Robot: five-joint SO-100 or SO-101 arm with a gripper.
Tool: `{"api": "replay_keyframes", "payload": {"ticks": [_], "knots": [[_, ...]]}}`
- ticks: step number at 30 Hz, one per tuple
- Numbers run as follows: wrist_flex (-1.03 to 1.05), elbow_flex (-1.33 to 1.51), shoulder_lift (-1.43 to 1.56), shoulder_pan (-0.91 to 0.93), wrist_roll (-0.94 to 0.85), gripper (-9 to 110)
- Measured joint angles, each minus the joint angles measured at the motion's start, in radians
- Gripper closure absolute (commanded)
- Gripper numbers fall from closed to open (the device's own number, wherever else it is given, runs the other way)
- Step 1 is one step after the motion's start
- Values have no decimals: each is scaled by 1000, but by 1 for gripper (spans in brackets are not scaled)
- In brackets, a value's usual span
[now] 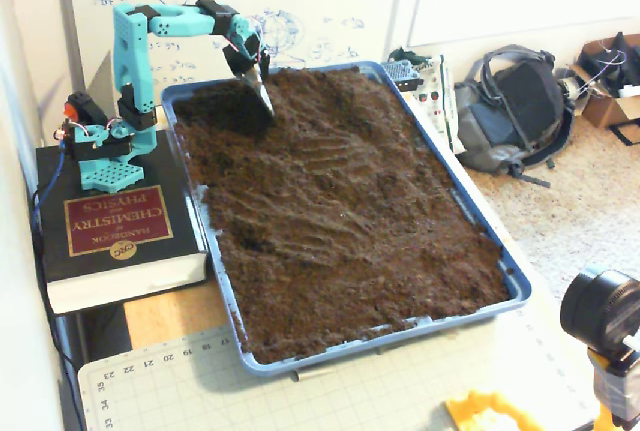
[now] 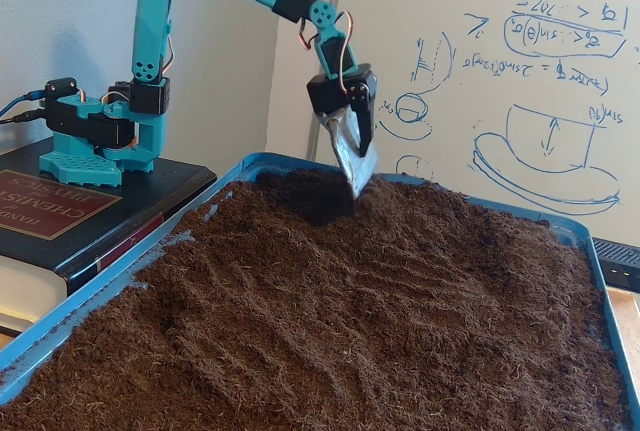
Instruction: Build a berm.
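Observation:
A blue tray is full of dark brown loose soil, raked in shallow furrows and lumpy. No distinct raised berm shows in either fixed view. My teal arm reaches over the tray's far left corner. Its gripper has black fingers, with a silvery, pointed trowel-like blade held in it. The tip hangs just above the soil, at the edge of a darker hollow. In the other fixed view the gripper points down over that hollow, with soil filling the tray.
The arm's base stands on a thick black book left of the tray. A whiteboard is behind. A backpack lies on the floor to the right. A cutting mat and a camera sit in front.

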Motion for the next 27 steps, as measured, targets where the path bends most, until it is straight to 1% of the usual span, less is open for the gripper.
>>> {"api": "replay_keyframes", "payload": {"ticks": [7,13,18,21,27], "knots": [[12,15,150,17,0,101],[181,186,270,37,-17,101],[314,279,288,37,-63,101],[337,310,288,49,-69,101],[345,334,242,132,-71,101]]}}
